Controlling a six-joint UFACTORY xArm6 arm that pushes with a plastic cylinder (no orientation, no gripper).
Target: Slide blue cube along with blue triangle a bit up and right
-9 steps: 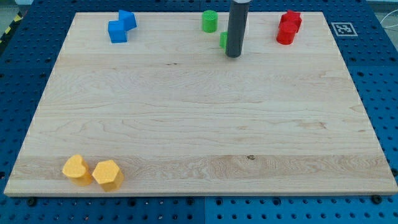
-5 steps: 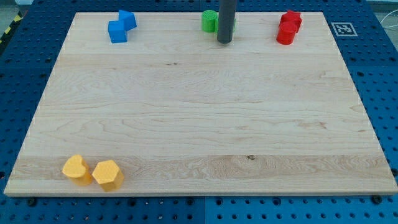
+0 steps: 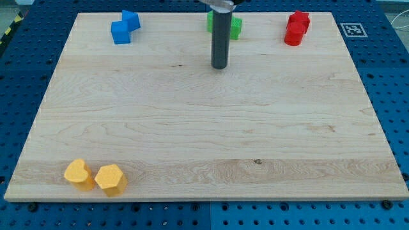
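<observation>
The blue cube (image 3: 119,32) sits near the board's top left, touching the blue triangle (image 3: 131,20) just up and right of it. My tip (image 3: 220,66) rests on the wooden board (image 3: 204,128) at the upper middle, well to the right of both blue blocks and a little lower than them. It touches no block.
Two green blocks (image 3: 234,27) sit at the top centre, partly hidden behind the rod. Two red blocks (image 3: 296,28) stand at the top right. Two yellow blocks (image 3: 96,176) lie at the bottom left. A marker tag (image 3: 351,29) sits off the board's top right corner.
My tip first moved up and left beside the green blocks, then came down and slightly left onto open board. The second green block now shows to the rod's right. The blue blocks have not moved.
</observation>
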